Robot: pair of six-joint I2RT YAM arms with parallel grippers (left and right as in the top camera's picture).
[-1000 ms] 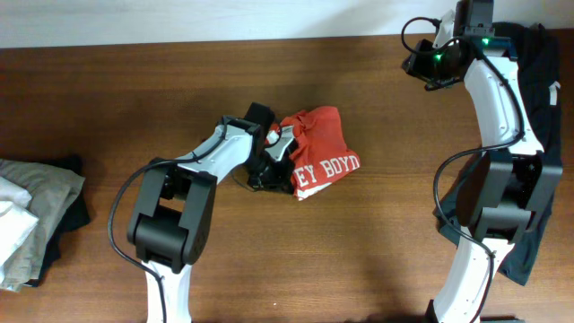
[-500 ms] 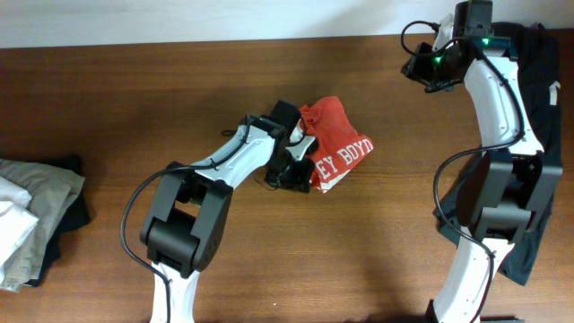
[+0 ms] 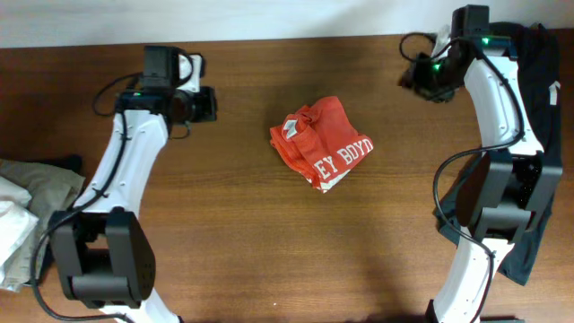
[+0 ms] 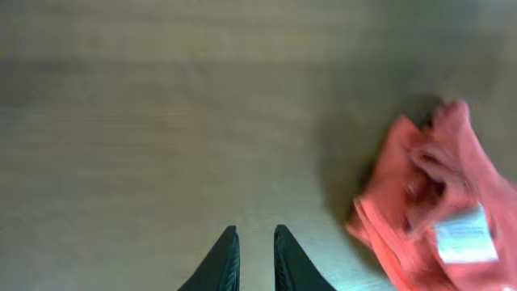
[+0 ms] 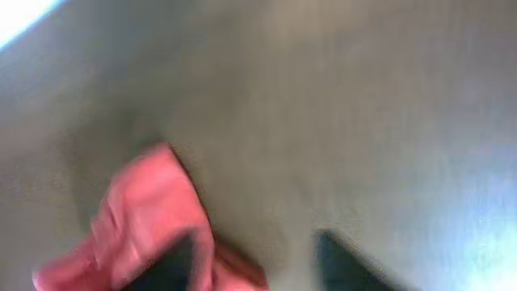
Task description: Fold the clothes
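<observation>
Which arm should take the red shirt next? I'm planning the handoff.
Neither clearly; I lean left. The red shirt lies alone mid-table between both arms, and the left end effector faces it, narrow and empty. The right end effector is blurred.

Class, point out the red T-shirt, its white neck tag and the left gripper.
red T-shirt point(image 3: 325, 142): overhead view, middle of the bundle.
white neck tag point(image 4: 466, 242): left wrist view, tag's centre.
left gripper point(image 4: 253, 257): left wrist view, between fingertips.

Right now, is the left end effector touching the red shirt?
Apart. The overhead view shows the left end effector far left of the red shirt, bare table between them; the left wrist view shows the same gap.
</observation>
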